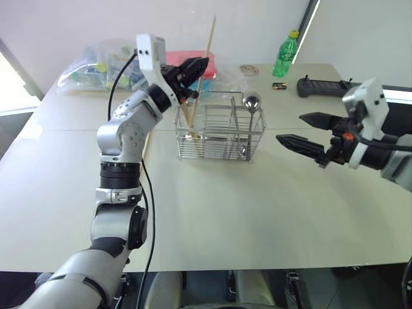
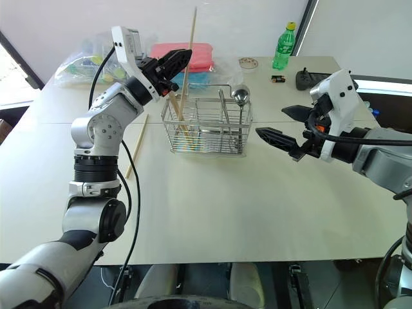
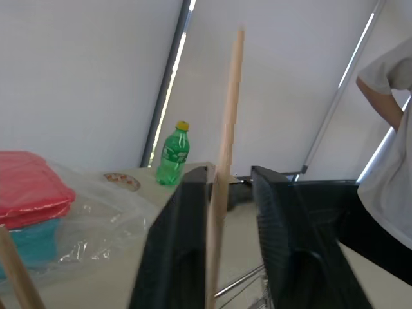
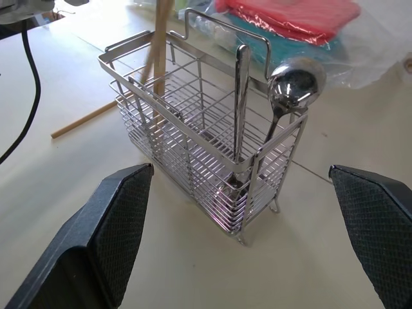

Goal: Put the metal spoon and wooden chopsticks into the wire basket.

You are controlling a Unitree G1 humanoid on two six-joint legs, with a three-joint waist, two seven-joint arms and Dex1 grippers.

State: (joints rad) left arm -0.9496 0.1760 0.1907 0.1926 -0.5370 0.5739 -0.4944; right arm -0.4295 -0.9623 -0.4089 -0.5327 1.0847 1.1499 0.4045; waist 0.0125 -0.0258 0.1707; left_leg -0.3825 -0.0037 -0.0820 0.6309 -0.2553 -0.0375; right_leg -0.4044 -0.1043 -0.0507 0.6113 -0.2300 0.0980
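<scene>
The wire basket [image 1: 219, 138] stands mid-table. The metal spoon [image 1: 251, 101] is upright in the basket's right end, bowl up. One wooden chopstick [image 1: 209, 42] rises steeply out of the left end, passing between the fingers of my left gripper [image 1: 198, 72]. Those fingers are apart, and the stick [image 3: 228, 116] rests against one finger [image 3: 180, 244] with a gap on its other side. A second chopstick [image 2: 177, 116] leans inside the basket. Another chopstick [image 2: 136, 145] lies flat on the table left of the basket. My right gripper [image 1: 290, 127] hovers open to the basket's right, holding nothing.
Behind the basket are soft red and teal packs, a plastic bag [image 1: 96, 67] and a green bottle [image 1: 285, 55]. A small battery [image 1: 279, 85] and a black controller [image 1: 322, 85] lie at the back right. A person [image 3: 393, 129] stands beyond the table.
</scene>
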